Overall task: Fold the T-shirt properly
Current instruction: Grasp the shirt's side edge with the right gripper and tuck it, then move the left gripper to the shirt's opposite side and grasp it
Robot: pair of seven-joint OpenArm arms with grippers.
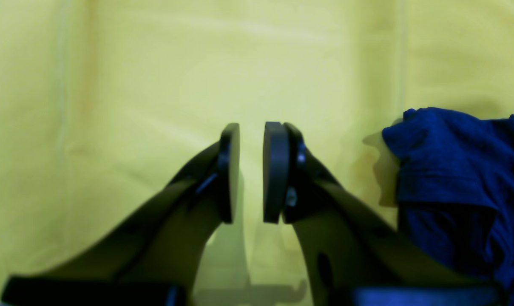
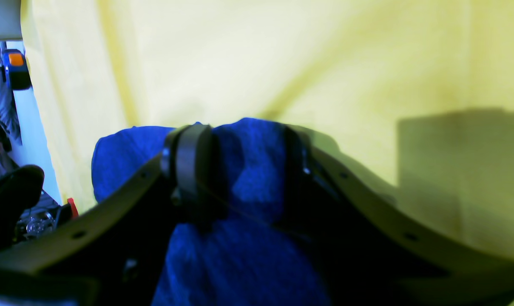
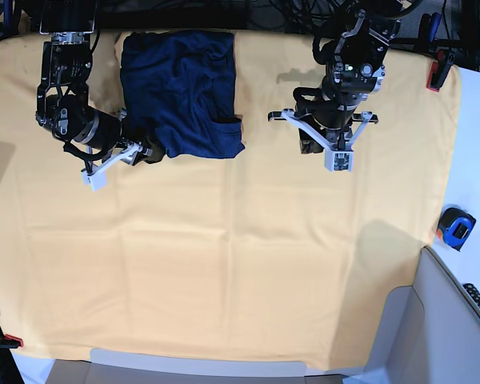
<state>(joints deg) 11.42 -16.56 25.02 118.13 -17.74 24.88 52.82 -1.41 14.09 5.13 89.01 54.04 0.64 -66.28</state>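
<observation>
The right claw is closing on the T-shirt (image 3: 180, 92) at its lower corner. The left claw (image 1: 251, 170) is held slightly parted above the cloth (image 3: 224, 264), empty.

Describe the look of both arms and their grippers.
Both arms are black, jointed metal with exposed cabling. The left gripper has dark curved fingers tipped with flat, rounded black pads fastened by small screws. The right gripper matches it. From the base view, pale grey brackets sit at each wrist.
</observation>
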